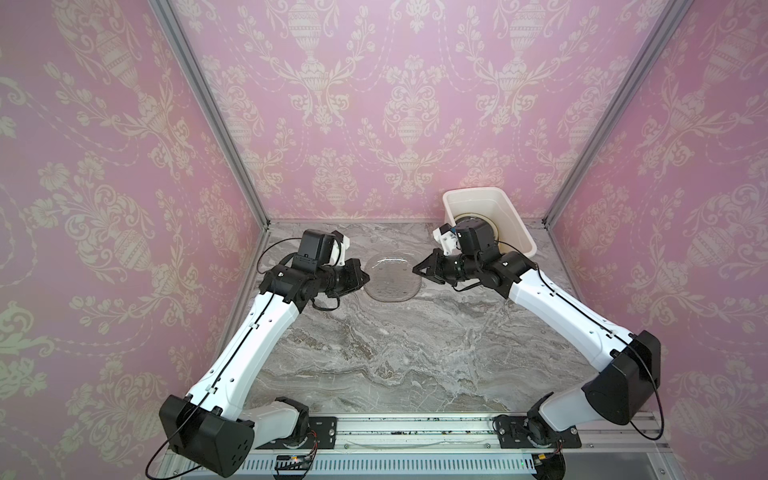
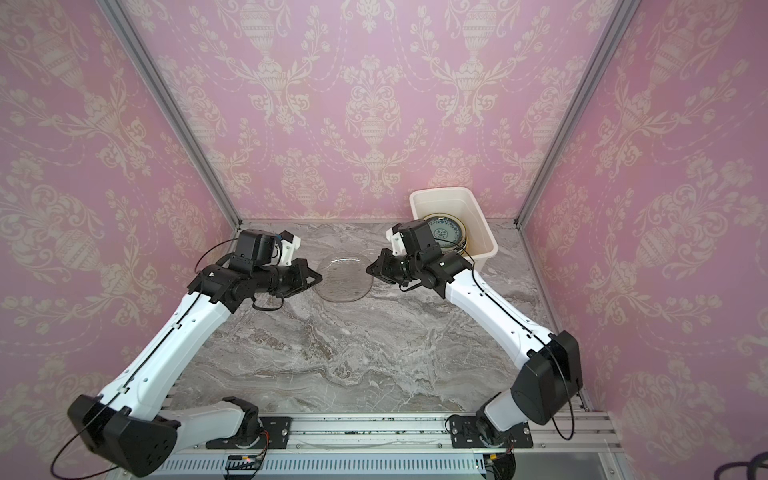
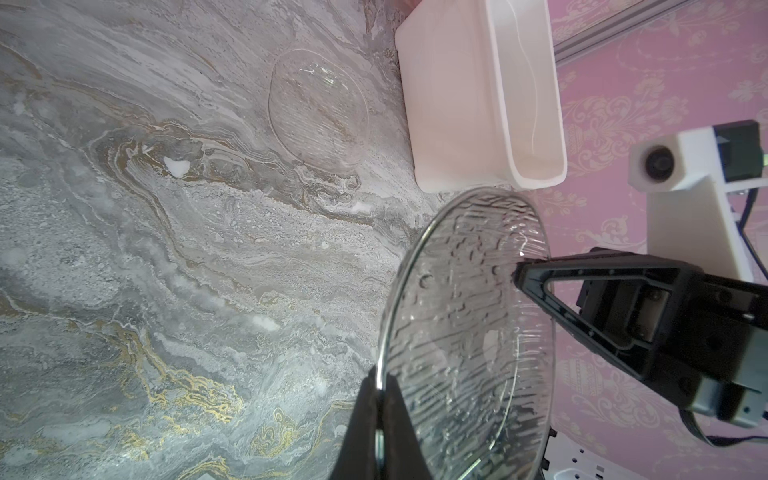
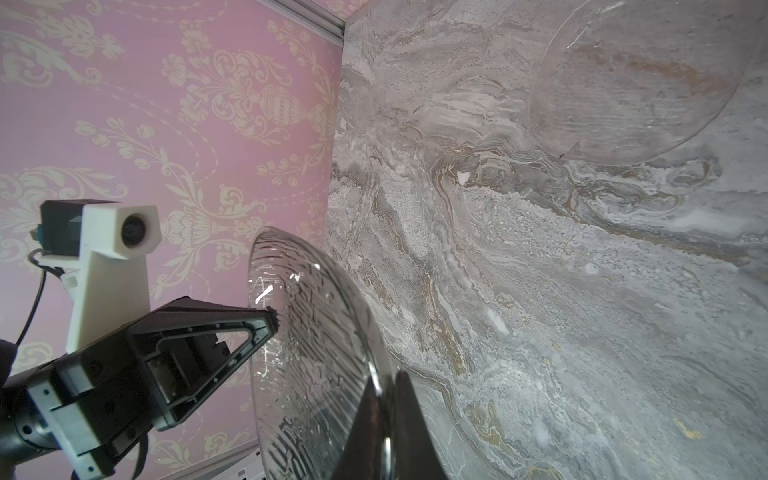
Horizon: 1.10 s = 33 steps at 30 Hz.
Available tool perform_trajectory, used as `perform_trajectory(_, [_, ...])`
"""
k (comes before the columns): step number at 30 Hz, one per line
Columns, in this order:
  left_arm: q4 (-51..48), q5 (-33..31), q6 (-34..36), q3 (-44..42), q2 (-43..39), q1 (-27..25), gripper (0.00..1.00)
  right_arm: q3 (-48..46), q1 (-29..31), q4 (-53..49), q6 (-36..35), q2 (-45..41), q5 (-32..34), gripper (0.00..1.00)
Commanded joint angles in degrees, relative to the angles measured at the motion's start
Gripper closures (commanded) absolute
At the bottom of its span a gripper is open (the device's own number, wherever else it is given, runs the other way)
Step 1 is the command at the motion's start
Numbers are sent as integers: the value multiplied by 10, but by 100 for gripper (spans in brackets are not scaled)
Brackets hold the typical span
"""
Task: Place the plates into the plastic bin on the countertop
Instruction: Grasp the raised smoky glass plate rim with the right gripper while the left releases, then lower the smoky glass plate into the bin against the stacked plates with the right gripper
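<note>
A clear ribbed glass plate (image 1: 392, 279) (image 2: 343, 279) hangs above the countertop (image 1: 395, 353) between both arms. My left gripper (image 1: 368, 277) (image 3: 379, 386) is shut on its rim on one side. My right gripper (image 1: 415, 270) (image 4: 384, 382) is shut on the opposite rim. In the wrist views the held plate (image 3: 465, 332) (image 4: 307, 353) stands tilted on edge. A second clear glass plate (image 3: 320, 112) (image 4: 640, 83) lies flat on the marble near the plastic bin (image 1: 478, 193) (image 3: 449, 124). Inside the bin lies a teal patterned plate (image 2: 446, 230) on top of others.
The bin stands at the back right corner against the pink wall. Aluminium rails (image 1: 415, 432) edge the front of the countertop, and frame posts (image 1: 216, 120) rise at the back corners. Both arm bases sit on the front rail.
</note>
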Motion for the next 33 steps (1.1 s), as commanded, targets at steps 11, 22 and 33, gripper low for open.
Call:
perform_trajectory(11, [52,-11,0,22,-21,-6,51,38,-12,-29,18,-8,21,100])
perform_trajectory(22, [195,7,2,-16,-84,-6,16,74,-105,-17,89,-10,31,100])
perform_trajectory(33, [213,51,40,11,-54,-8,13,30,-234,37,238,-36,189,100])
